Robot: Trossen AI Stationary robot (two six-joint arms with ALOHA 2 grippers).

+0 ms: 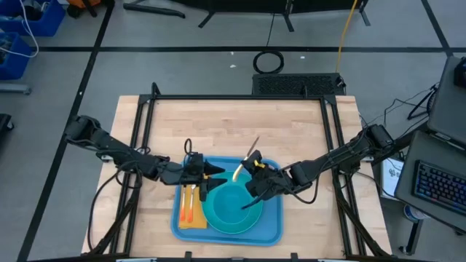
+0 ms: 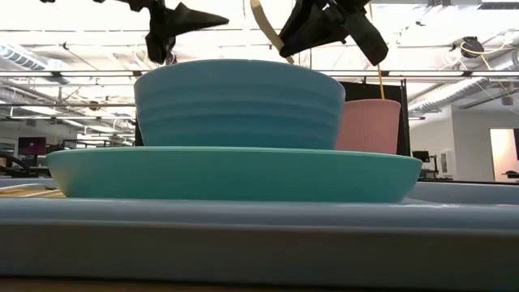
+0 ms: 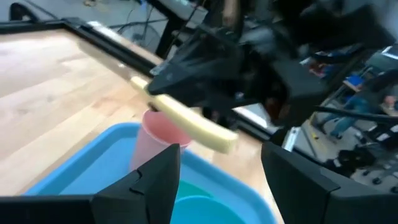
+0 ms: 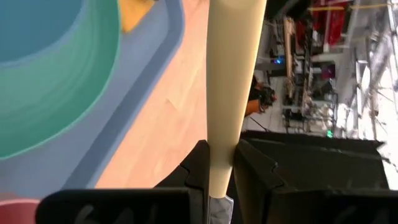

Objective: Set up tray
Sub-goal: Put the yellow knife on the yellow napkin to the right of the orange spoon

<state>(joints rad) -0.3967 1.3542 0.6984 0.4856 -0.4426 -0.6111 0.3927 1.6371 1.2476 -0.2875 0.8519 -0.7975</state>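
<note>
A bowl [image 2: 238, 101] sits on a plate [image 2: 235, 173] on the tray [image 1: 271, 225].

No readable text, labels, brands or numbers anywhere in view.

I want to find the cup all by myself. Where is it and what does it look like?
Find the big blue tray on the wooden table. At its far side, behind the round turquoise plate with the blue bowl, stands the cup. It is the only pink thing, tall and ridged.
</note>
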